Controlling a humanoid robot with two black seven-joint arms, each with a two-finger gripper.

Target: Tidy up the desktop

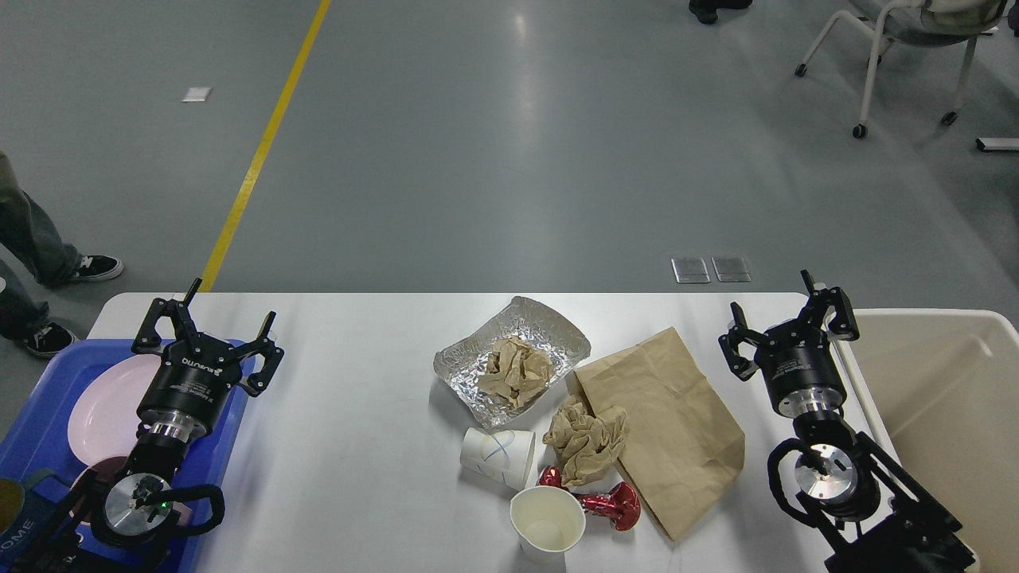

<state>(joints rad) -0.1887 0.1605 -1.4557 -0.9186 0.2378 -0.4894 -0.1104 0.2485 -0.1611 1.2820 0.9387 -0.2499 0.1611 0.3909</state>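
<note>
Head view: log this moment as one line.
left gripper open, over blue tray | right gripper open, beside bin | desktop uncleared: foil, bag, cups

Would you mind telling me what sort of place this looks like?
Probably a lab or industrial test hall: grey coated floor with a yellow lane line, floor outlets, and a wheeled chair beyond the white desktop.

Two paper cups are counted, one lying (498, 455) and one upright (547, 519); two crumpled brown papers (516, 372) (585, 440); one foil tray (513, 356); one paper bag (665, 430); one red goblet (597, 501).
</note>
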